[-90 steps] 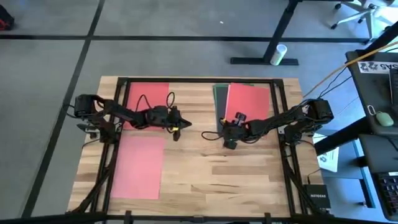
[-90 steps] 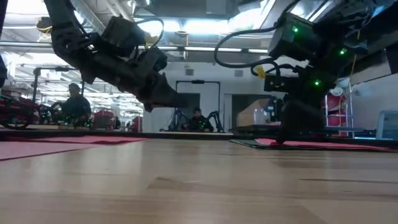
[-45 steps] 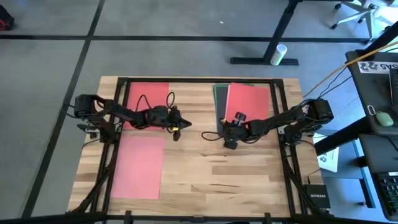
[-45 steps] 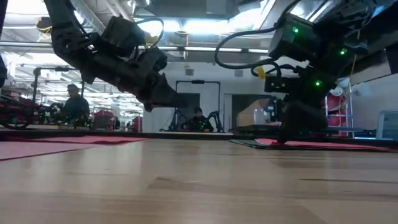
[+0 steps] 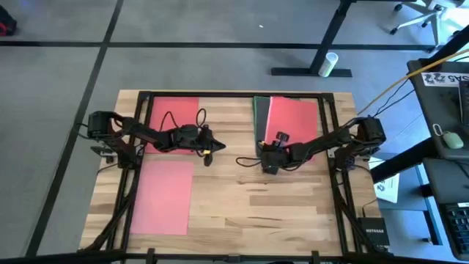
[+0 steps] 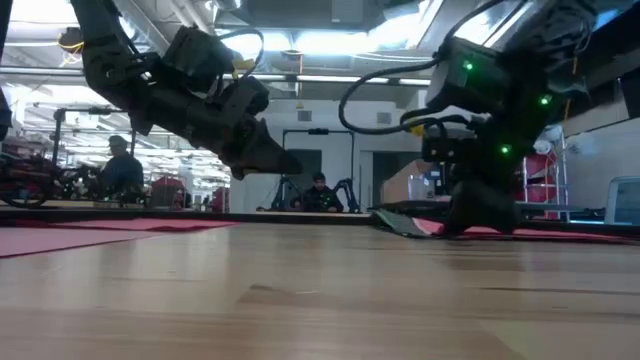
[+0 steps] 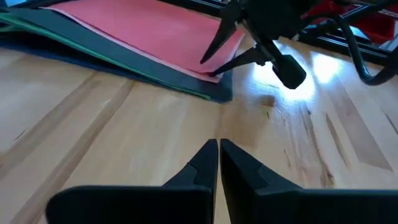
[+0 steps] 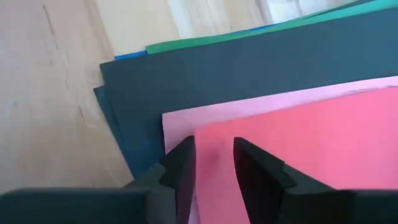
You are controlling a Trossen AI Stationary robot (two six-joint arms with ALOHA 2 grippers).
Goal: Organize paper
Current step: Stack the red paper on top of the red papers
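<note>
A stack of paper lies at the table's back right: a red sheet on top, then pink, dark grey, green and blue. My right gripper stands open over the stack's near left corner, also seen from the left wrist. A single red sheet lies flat at the back left and a lighter red one at the front left. My left gripper hovers shut above the table's middle, touching nothing. My right gripper sets its fingertips down on the stack's top sheets by the near left corner, one over the pink sheet's edge and one over the red. The fingers slant down from the table's right. The stack lies on the table with its far left corner slightly raised. Whether a finger is under any sheet, I cannot tell.
Black frame rails run along the table's left, right and far sides. Bare wood spreads across the middle and near right. A desk with a white printed sheet stands off the right edge. People sit in the room beyond.
My right gripper has gone a little toward the table's left at the stack's corner. The dark lower sheets have shifted with it, and the stack's far left corner now rises off the wood in the low view.
</note>
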